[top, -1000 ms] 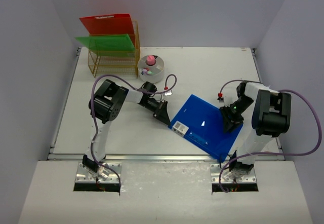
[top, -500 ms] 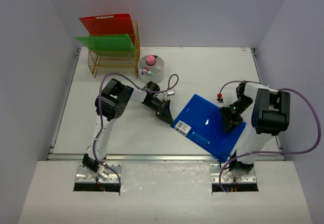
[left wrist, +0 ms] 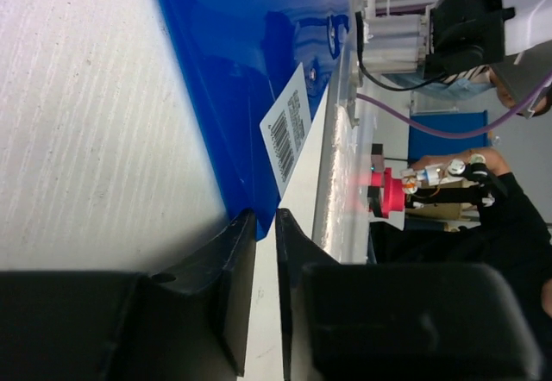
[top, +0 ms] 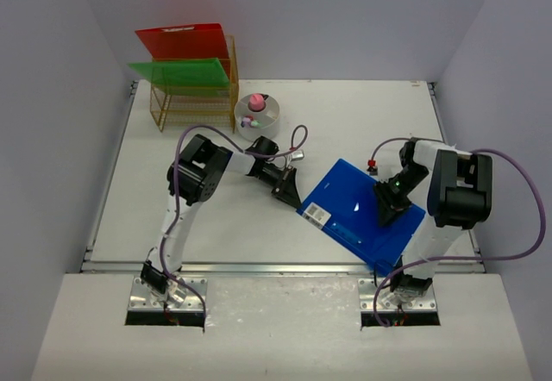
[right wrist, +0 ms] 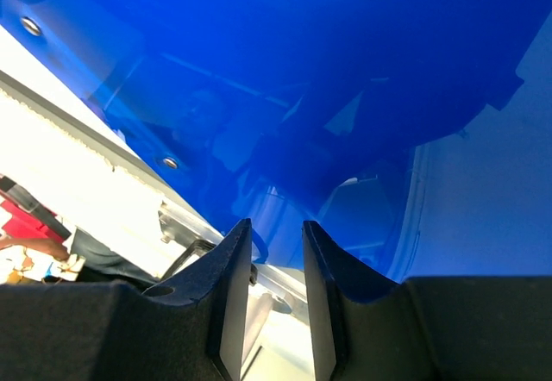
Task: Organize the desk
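Filling the view, desk: the white desk (top: pixel 362 114) lay flat between pale walls, a metal rail (top: pixel 259 266) running along its near edge.
Right arm: the right arm (top: pixel 457 191) stood at the desk's right side, bent down toward the folder.
Left arm: the left arm (top: pixel 194 178) reached from the left across the middle of the desk.
Folder: a blue folder (top: pixel 358 213) (left wrist: pixel 250 71) (right wrist: pixel 302 71) lay askew on the desk's near right part, one corner reaching the rail.
Rack: a gold wire rack (top: pixel 185 109) stood at the far left corner; a red folder (top: pixel 183 40) leaned in it above a green folder (top: pixel 181 72).
Pot: a round white pot (top: pixel 269 122) sat just right of the rack, with a pink ball (top: pixel 256 103) on top and a few small bits in it, too small to name.
Left gripper: the left gripper (top: pixel 296 200) (left wrist: pixel 266 226) had its tips at the folder's left edge, fingers drawn nearly together, only a thin white slit between them.
Right gripper: the right gripper (top: pixel 388 207) (right wrist: pixel 274 234) was over the folder's right part, its gap narrow; I cannot tell whether it gripped anything.
Label: a white barcode label (top: pixel 316 215) (left wrist: pixel 289 131) sat on the folder's left corner.
Red piece: the small red piece by the right gripper was the plug on the right arm's wrist camera cable.
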You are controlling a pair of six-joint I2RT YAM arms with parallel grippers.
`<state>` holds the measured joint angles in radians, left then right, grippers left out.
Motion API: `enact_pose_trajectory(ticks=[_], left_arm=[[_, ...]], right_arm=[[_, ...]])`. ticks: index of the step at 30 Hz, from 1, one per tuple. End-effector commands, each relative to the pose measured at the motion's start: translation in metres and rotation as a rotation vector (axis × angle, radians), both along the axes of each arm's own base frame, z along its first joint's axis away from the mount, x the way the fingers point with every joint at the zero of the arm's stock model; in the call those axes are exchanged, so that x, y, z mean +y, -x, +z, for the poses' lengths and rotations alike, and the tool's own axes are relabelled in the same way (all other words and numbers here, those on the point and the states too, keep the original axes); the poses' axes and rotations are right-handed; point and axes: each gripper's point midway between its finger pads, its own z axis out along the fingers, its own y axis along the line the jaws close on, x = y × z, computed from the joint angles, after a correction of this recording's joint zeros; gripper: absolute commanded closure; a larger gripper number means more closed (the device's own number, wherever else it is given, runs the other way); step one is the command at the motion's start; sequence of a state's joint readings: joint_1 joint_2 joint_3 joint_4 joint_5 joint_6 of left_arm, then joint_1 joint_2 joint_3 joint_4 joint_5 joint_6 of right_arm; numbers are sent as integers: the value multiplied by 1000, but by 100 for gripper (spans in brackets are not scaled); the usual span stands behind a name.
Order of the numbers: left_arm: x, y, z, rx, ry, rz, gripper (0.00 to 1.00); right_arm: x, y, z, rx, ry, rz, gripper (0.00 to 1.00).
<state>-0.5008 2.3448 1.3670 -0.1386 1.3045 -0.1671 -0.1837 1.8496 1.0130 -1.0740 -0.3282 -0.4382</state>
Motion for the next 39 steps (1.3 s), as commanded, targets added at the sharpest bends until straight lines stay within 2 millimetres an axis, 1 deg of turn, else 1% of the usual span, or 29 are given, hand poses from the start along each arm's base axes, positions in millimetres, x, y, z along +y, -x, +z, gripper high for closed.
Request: enact_pose_trajectory(ticks=[1, 2, 4, 6, 8, 11, 15, 17, 18, 20, 21, 23, 24, 25, 26, 27, 29, 31, 33, 34, 39], left_arm=[[-10, 1, -7, -13, -9, -9, 95], [-10, 2, -6, -8, -10, -9, 98], [-8, 4, -3, -8, -9, -7, 100], [-4, 5, 3, -19, -7, 4, 100], [4, 11, 3, -5, -17, 21, 100], [17, 8, 21, -29, -8, 64, 100], [34, 7, 35, -42, -1, 104, 100], [42, 8, 41, -32, 2, 120, 100], [45, 6, 47, -36, 8, 128, 100], [48, 6, 53, -29, 16, 130, 100], [49, 4, 56, -29, 20, 134, 100], [53, 2, 59, -20, 20, 144, 100], [55, 0, 61, -14, 23, 148, 100], [55, 0, 61, -14, 24, 148, 100], [57, -3, 63, -8, 26, 152, 100], [58, -4, 64, -1, 27, 153, 100], [61, -4, 62, 19, 23, 156, 100], [63, -5, 64, 29, 24, 159, 100], [63, -6, 67, 34, 28, 159, 100], [63, -6, 69, 40, 31, 159, 100], [62, -6, 73, 62, 42, 155, 100]], right_arm=[[6, -7, 5, -31, -26, 3, 69], [7, -8, 6, -38, -30, 7, 69], [9, -12, 10, -60, -48, 12, 68], [10, -23, 20, -120, -64, 22, 61], [11, -43, 33, -208, -85, 32, 51], [17, -75, 65, -384, -122, 30, 41], [26, -106, 111, -605, -181, 38, 29], [29, -113, 129, -741, -190, 99, 23], [29, -114, 130, -790, -190, 120, 22], [30, -110, 142, -925, -171, 213, 19], [30, -107, 143, -980, -157, 257, 18], [28, -101, 129, -1074, -126, 324, 16], [27, -97, 126, -1144, -104, 349, 16], [27, -94, 126, -1161, -108, 356, 16], [31, -78, 115, -1240, -94, 425, 14], [31, -80, 117, -1293, -86, 453, 14], [37, -71, 112, -1360, -90, 489, 13], [44, -61, 105, -1405, -106, 513, 11], [49, -54, 103, -1433, -124, 525, 7], [50, -51, 103, -1449, -120, 539, 4], [49, -42, 80, -1506, -62, 679, 3]])
